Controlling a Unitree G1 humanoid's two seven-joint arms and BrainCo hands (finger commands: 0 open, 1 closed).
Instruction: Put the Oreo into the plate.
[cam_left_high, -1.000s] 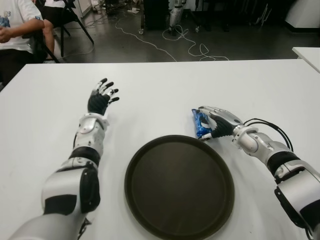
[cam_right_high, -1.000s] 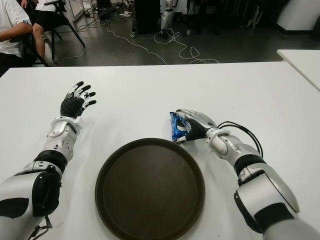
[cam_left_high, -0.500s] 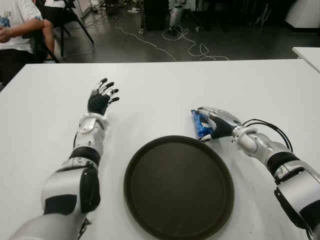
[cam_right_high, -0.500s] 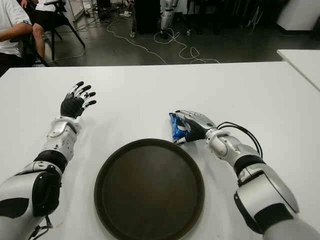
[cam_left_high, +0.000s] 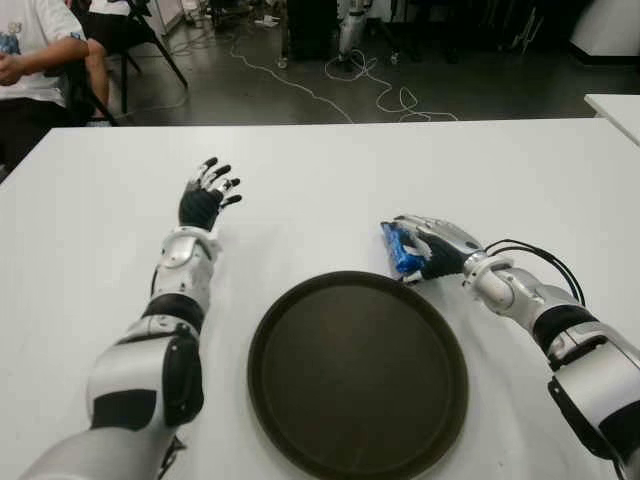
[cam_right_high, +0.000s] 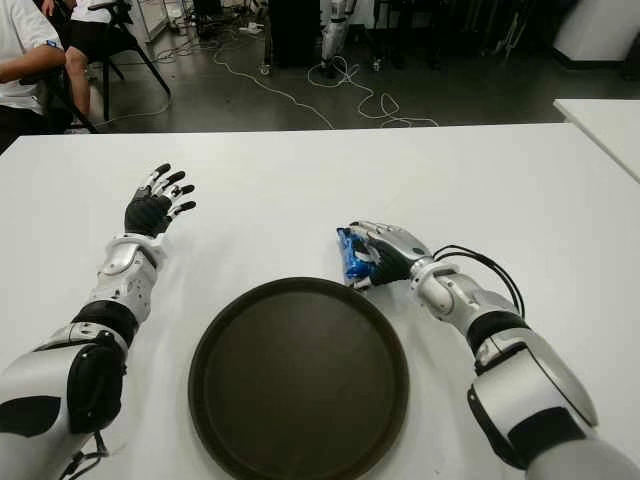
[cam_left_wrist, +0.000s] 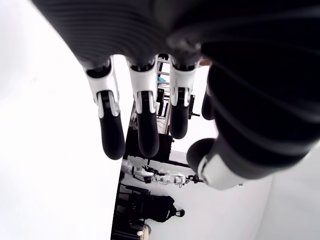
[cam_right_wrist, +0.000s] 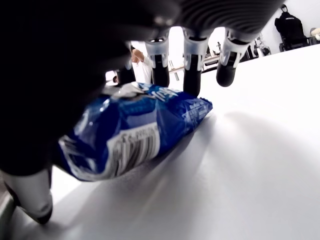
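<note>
We close our right robot hand (cam_right_high: 385, 253) around the Oreo (cam_right_high: 352, 256) on the tabletop (cam_right_high: 480, 180); next, lift it over the plate (cam_right_high: 298, 378).

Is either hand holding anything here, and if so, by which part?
The right hand grips the blue Oreo packet across its middle, fingers over the top, the packet low at the white table. The left hand is open and empty.

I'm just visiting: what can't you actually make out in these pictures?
- Oreo pack: in the eye views the right hand covers most of it; whether it has left the table is unclear.
- Pack's print: cut off by the palm in the right wrist view.
- Plate: absent from both wrist views.
</note>
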